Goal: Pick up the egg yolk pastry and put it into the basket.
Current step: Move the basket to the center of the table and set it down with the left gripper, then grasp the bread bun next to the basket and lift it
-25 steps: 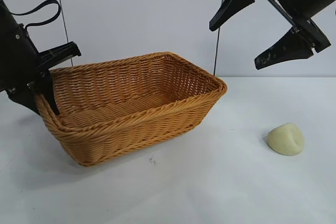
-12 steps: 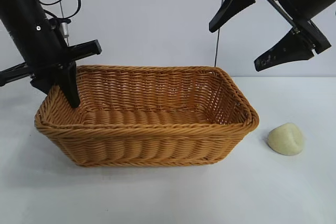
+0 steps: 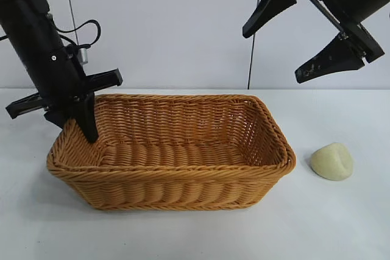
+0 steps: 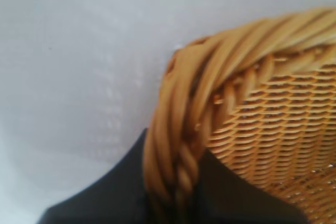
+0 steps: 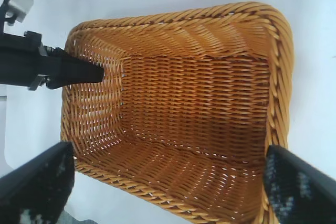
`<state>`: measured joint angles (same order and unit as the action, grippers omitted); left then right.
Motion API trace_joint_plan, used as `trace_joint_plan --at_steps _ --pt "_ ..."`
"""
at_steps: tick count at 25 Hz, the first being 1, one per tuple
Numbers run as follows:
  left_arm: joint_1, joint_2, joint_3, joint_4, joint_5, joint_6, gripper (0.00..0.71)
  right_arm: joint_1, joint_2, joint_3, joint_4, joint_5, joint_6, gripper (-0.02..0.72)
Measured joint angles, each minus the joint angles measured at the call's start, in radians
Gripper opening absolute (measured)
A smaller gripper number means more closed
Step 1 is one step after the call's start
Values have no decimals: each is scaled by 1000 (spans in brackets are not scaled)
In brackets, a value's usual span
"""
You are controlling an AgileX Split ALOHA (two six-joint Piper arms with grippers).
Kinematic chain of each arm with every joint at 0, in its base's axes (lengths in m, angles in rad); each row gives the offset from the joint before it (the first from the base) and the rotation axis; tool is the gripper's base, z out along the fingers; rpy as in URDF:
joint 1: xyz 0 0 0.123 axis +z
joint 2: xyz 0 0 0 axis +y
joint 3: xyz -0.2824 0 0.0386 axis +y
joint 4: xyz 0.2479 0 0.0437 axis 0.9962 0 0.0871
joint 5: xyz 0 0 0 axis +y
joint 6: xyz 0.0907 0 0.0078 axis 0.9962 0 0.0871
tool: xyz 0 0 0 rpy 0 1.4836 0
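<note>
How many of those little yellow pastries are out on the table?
1. The pastry lies on the white table, right of the basket, apart from it. The basket's inside looks empty.

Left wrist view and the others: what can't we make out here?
- Egg yolk pastry: seen in the exterior view only; outside both wrist views.
- Left gripper on the basket rim: in the left wrist view the fingers are cut by the bottom edge; the braid hides the contact.
- Right gripper: wrist and arm cut by the exterior view's top-right corner.
- Basket's underside: hidden in every view.
</note>
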<state>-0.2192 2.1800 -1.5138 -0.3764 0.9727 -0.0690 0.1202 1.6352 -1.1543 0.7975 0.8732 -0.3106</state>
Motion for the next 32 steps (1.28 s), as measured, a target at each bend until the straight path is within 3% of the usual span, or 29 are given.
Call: trace_joint_plan --at_steps 4,6,11,13,21,32 --pt "0 8 0 -6 -5 2 94 0 0 0 0 0 2 695" --pt "0 9 0 -10 -5 3 149 0 0 0 0 0 3 695" --pt "0 9 0 -16 -5 3 573 0 0 0 0 0 3 695" --pt "0 9 0 -16 1 3 644 0 0 0 0 0 3 695" --pt "0 -74 -20 13 50 5 692 0 0 0 0 4 3 695" --pt "0 -147 -182 177 172 5 695 0 0 0 0 5 3 695"
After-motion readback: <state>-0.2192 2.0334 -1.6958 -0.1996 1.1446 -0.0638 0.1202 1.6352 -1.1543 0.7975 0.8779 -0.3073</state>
